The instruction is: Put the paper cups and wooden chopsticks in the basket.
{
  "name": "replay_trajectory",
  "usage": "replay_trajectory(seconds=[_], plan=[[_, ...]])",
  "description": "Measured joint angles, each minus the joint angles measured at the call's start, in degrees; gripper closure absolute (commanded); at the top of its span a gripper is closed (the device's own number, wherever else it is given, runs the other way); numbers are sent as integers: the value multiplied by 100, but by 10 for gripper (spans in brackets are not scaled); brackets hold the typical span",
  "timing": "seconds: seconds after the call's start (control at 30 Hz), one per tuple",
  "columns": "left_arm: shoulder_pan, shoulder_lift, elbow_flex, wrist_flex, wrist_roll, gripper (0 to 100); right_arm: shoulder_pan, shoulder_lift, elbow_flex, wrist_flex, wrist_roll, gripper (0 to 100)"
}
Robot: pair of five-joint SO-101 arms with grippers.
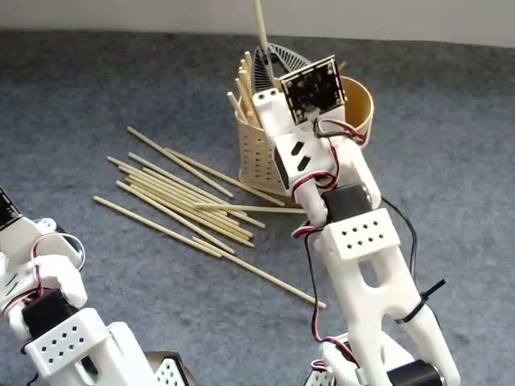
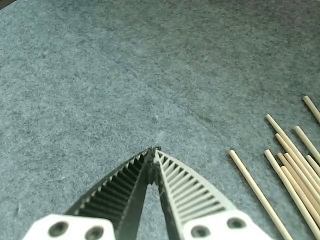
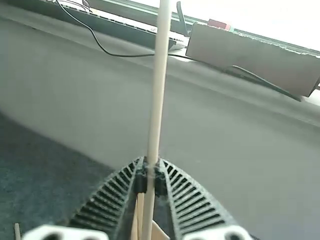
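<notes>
A cream slotted basket stands at the back of the grey mat with several wooden chopsticks upright in it and a paper cup at its right side. My right gripper is above the basket, shut on a chopstick that stands upright and sticks up past the fingertips. Several more chopsticks lie in a loose pile on the mat left of the basket. My left gripper is shut and empty over bare mat, with chopstick ends off to one side.
One long chopstick lies apart toward the front, near the right arm's base. A pale wall and a cable lie behind the mat. Open mat stretches to the far left and far right.
</notes>
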Motion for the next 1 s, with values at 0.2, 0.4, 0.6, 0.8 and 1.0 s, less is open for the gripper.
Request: replay_trajectory(seconds=[0.2,0.4,0.6,0.8,1.0], plan=[[0,0,0,0,0,989,0,26,0,0,0,882],[0,0,0,0,0,989,0,26,9,589,0,882],[0,0,0,0,0,989,0,-360,9,1134,0,882],[0,0,0,0,0,989,-334,-1073,9,2171,0,882],[0,0,0,0,0,989,-686,-1521,9,3086,0,882]])
